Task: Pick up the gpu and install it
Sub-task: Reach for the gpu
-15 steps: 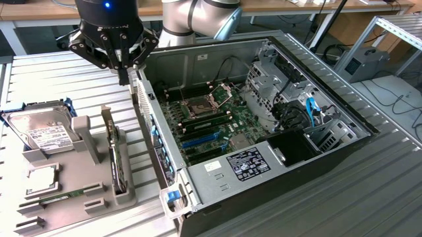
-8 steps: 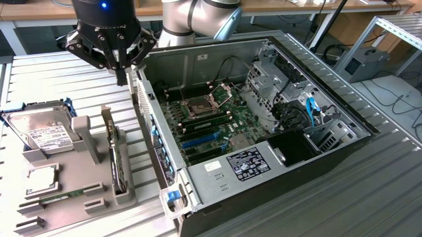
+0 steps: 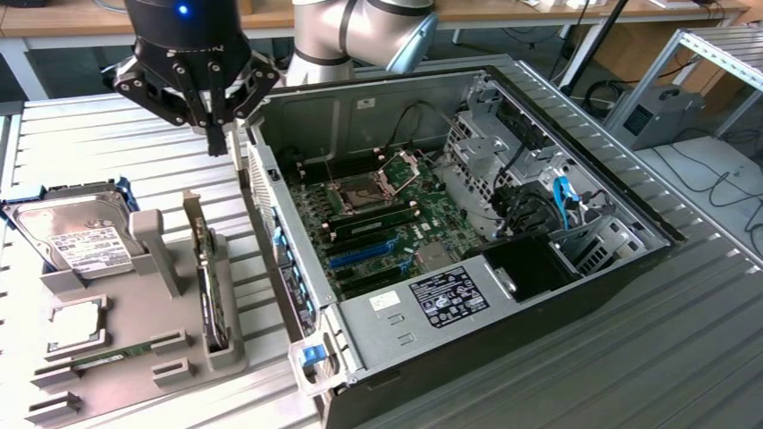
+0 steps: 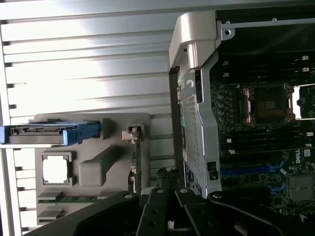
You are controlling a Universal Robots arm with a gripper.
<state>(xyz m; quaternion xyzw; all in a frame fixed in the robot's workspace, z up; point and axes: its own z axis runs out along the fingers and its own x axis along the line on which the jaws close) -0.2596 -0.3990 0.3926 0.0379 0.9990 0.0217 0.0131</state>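
Note:
The gpu (image 3: 210,295) is a slim dark card standing on edge in a slot of the grey holder (image 3: 143,357) on the exterior view's left. In the wrist view the gpu (image 4: 138,164) appears edge-on, with its metal bracket end toward the hard drive side. My gripper (image 3: 216,141) hangs shut and empty above the slatted table, between the gpu and the rear wall of the open computer case (image 3: 357,116). My gripper (image 4: 165,173) has its tips close to the case wall. The motherboard (image 3: 381,214) lies exposed inside, with blue slots (image 3: 357,255).
A silver hard drive (image 3: 78,237) in blue rails, a processor chip (image 3: 74,326) and a green memory stick (image 3: 102,360) also sit in the holder. The case's metal rear wall (image 4: 194,128) stands between holder and motherboard. Cables and a drive cage (image 3: 524,179) crowd the case's far side.

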